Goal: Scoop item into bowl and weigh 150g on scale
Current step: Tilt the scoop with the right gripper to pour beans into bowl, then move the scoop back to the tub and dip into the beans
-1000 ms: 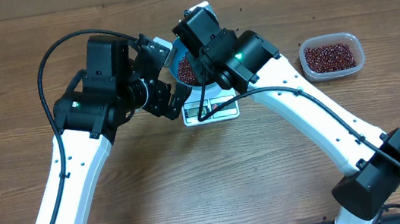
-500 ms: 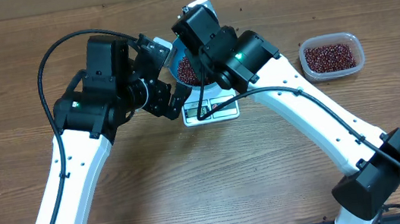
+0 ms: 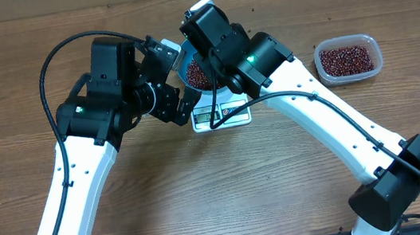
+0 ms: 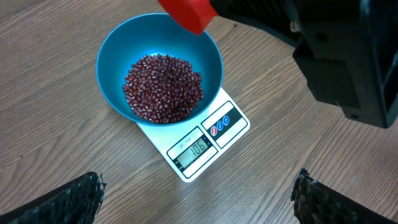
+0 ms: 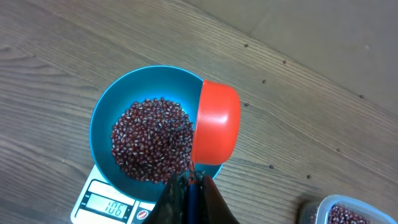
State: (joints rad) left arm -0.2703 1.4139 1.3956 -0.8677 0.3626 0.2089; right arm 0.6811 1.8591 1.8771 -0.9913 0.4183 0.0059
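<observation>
1. Above bowl [image 4: 112,56], scoop [image 5: 214,127] is clamped in right gripper [image 5: 189,180]; left gripper [image 4: 199,196] jaws are spread, empty.
2. On scale [image 4: 230,124], near desk's far edge, beans [image 4: 163,87] are piled in bowl.
3. Target could be overshot by a heaped scoop.

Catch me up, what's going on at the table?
The right gripper is shut on a red scoop, held by its handle and tipped over the blue bowl. The bowl sits on the white scale and holds a heap of beans. The display reads 106, short of the target. The left gripper hovers open nearby, holding nothing. More beans wait in the clear tub.
</observation>
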